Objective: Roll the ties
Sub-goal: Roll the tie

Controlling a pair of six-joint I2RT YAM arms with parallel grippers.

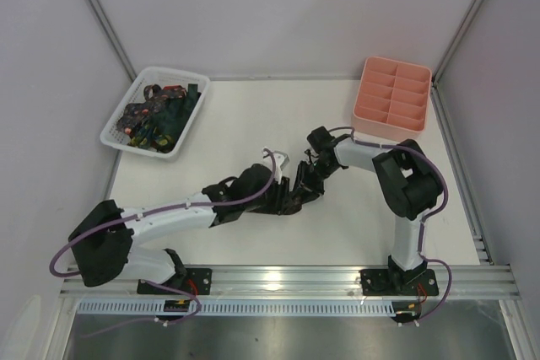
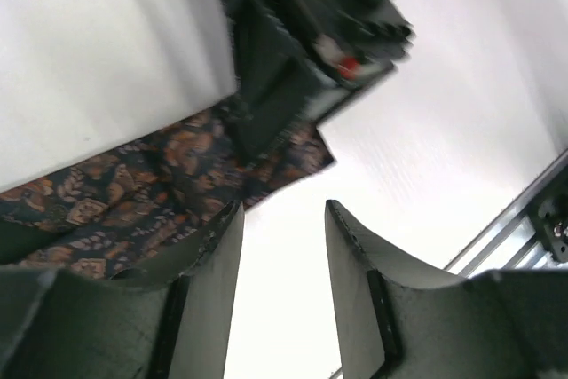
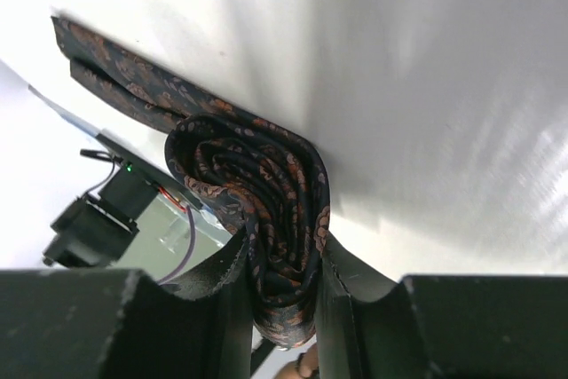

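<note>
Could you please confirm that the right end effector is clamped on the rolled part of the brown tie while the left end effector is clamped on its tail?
Not quite: the left end effector is open and grips nothing, as the left wrist view shows. The right end effector is indeed clamped on the rolled part of the brown tie.

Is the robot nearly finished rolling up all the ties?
Not nearly. Done: nothing shows in the pink plastic compartment tray. In hand: the right gripper pinches one brown patterned fabric tie, partly coiled, its tail lying flat on the white table; the left gripper is open beside it. Left: a tangle of dark ties waits in the white lattice plastic basket.
</note>
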